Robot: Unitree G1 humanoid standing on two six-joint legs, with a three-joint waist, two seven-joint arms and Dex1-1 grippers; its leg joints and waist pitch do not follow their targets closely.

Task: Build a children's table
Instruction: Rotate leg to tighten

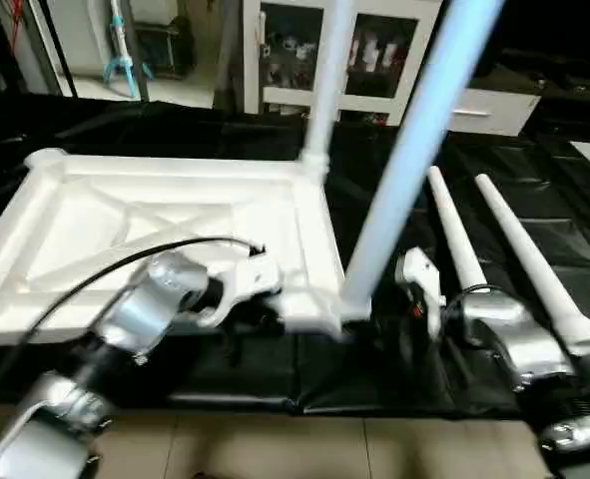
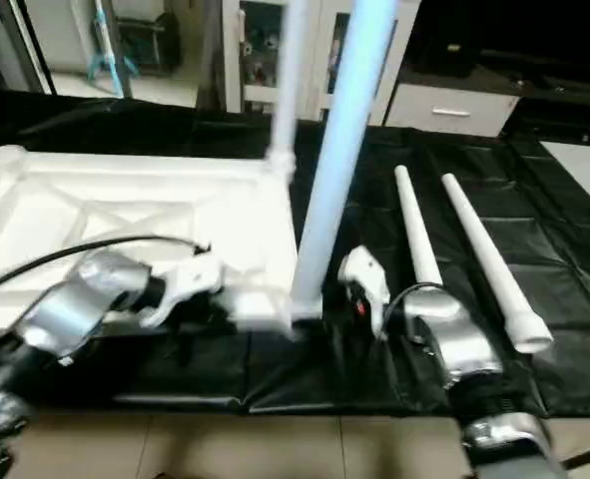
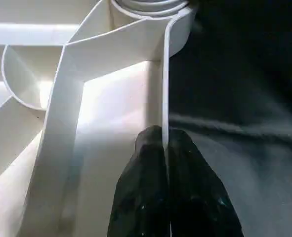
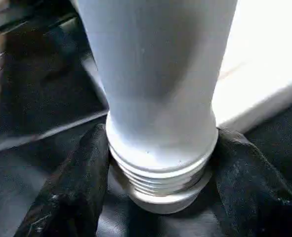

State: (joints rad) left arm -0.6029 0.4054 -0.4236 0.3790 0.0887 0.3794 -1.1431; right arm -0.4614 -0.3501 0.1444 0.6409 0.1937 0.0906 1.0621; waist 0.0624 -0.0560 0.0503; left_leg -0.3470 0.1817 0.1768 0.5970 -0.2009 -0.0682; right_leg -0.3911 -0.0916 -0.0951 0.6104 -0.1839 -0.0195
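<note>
The children's table top lies upside down on the black cloth, its X ribs facing up. One white leg stands upright in the far right corner. A second leg rises, tilted, from the near right corner. My right gripper is shut on that leg, and its fingers press both sides just above the threaded end. My left gripper is shut on the top's thin near rim, close to the same corner. Two loose legs lie side by side to the right.
The black-cloth work table ends at its near edge just below my forearms, with tiled floor beyond it. A white cabinet with shelves stands behind the table. A cable runs along my left forearm over the top.
</note>
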